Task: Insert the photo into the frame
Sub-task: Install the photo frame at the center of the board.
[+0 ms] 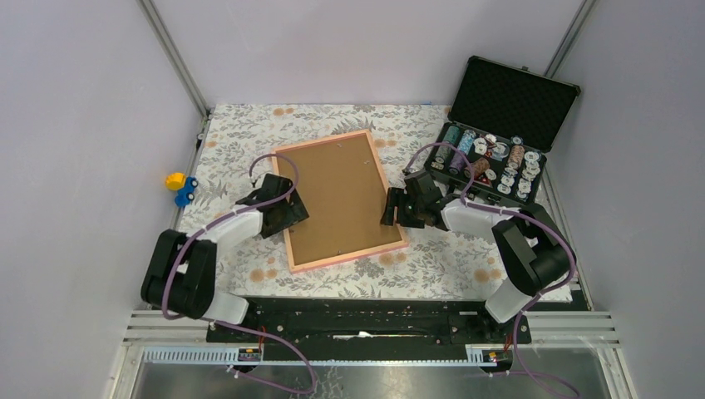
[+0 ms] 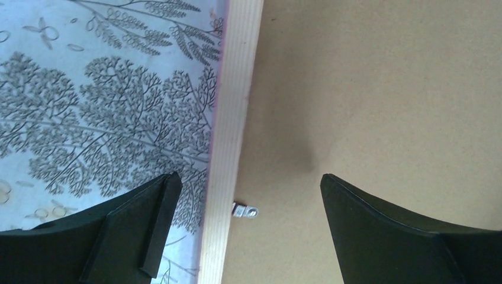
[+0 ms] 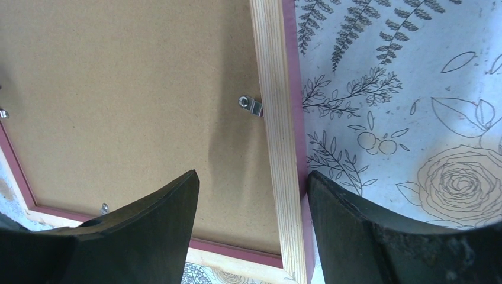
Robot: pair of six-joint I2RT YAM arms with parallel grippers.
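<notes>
The frame [image 1: 320, 141] lies face down in the middle of the table, its brown backing board [image 1: 337, 199] facing up. The photo is hidden. My left gripper [image 1: 281, 206] is at the frame's left side. In the left wrist view it [image 2: 248, 177] is open and straddles the pale wooden rail [image 2: 234, 118], just above a small metal tab [image 2: 245, 211]. My right gripper [image 1: 397, 208] is at the frame's right side near the front corner. It [image 3: 251, 174] is open across the right rail [image 3: 275, 118], with one finger over the board [image 3: 118, 89] and the other finger at the rail's outer edge.
An open black case [image 1: 511, 104] holding stacks of poker chips stands at the back right, close behind my right arm. A small yellow and blue toy [image 1: 180, 188] lies at the left edge of the floral tablecloth [image 1: 432, 258]. Another metal tab [image 3: 250, 105] sits on the right rail.
</notes>
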